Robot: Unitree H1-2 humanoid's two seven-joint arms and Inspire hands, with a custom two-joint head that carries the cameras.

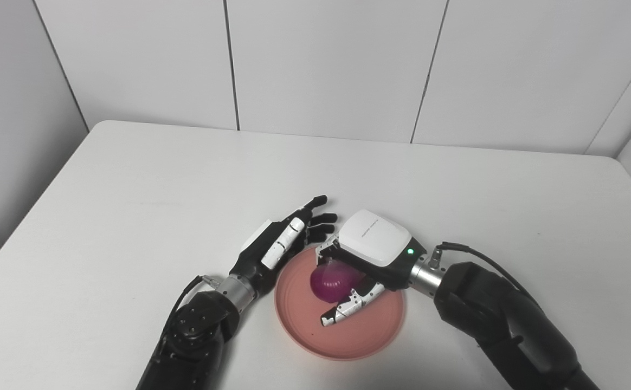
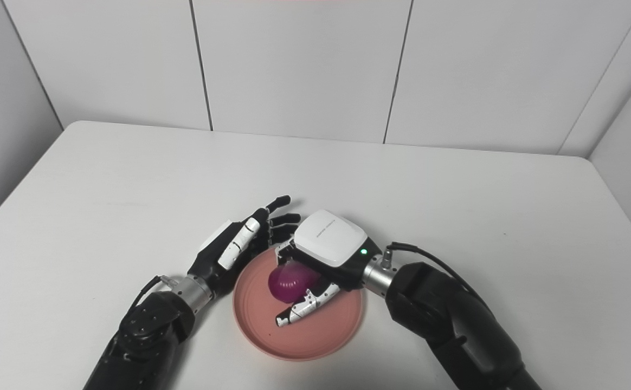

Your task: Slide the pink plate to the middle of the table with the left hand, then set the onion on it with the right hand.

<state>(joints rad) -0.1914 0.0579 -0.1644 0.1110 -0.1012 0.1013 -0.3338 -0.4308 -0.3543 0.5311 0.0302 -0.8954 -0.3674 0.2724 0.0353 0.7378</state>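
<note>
Now right hand clasps round glossy onion over smooth plate; left hand splayed.

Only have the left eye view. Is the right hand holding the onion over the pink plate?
Observer: Yes. In the right eye view the right hand is curled around the onion, above the pink plate. I cannot tell whether the onion touches the plate.
Operator: Left hand on the plate?
Observer: The left hand is open with its fingers straight. It lies beside the plate's far-left rim and holds nothing. Contact is unclear.
Operator: Plate centred?
Observer: Roughly, left to right, but it sits toward the near side of the table.
</note>
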